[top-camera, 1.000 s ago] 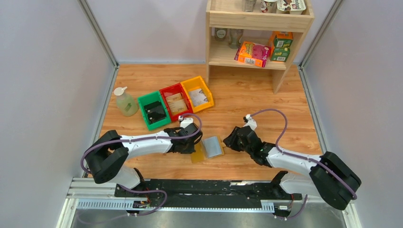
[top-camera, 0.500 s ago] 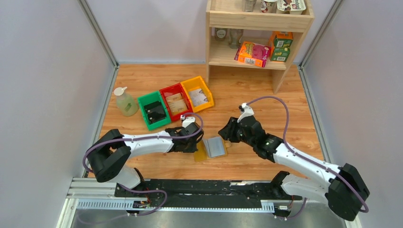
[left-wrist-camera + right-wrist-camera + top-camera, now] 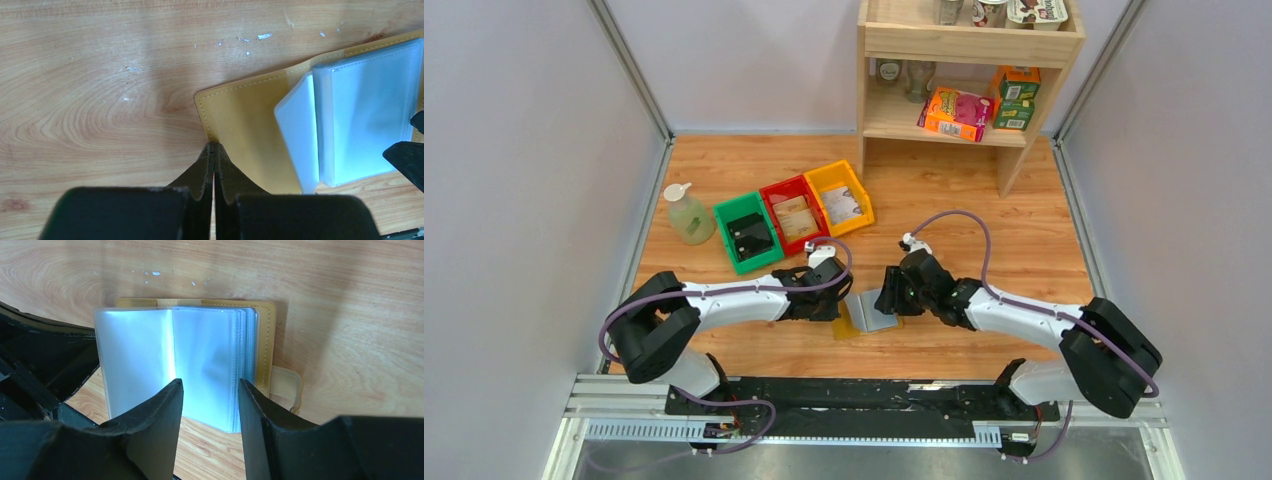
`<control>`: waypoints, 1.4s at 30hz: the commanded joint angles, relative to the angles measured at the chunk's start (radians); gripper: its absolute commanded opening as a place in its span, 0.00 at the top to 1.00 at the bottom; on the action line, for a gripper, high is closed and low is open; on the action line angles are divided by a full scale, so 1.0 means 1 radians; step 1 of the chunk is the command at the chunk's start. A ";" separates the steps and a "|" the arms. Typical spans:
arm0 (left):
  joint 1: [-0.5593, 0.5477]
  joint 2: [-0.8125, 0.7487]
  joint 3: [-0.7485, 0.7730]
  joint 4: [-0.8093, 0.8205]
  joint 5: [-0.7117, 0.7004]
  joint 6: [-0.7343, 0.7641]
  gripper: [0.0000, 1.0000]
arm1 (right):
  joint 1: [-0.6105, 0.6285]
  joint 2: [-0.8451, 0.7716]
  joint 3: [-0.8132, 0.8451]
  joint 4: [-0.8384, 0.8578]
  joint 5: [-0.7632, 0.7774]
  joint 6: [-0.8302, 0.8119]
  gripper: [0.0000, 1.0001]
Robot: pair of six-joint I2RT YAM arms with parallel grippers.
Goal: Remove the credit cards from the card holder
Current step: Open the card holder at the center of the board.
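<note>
Wooden table (image 3: 944,200), card holder (image 3: 871,310), bins (image 3: 769,215), bottle (image 3: 688,218), shelf (image 3: 969,40)

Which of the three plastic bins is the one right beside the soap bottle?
The green bin, at the left end of the row, beside the soap bottle. The red bin is in the middle, and the yellow bin is farthest away.

Card holder (image 3: 872,309) on table (image 3: 984,200); bins (image 3: 782,186) behind.

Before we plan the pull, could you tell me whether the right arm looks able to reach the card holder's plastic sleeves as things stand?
Probably yes: the right claw hangs open just over the sleeves, nothing between, while the left claw grips the card holder's cover.
</note>
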 commanded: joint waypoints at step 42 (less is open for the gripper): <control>0.002 -0.003 0.009 0.016 0.025 0.005 1.00 | 0.082 -0.030 0.100 -0.032 0.055 -0.021 0.44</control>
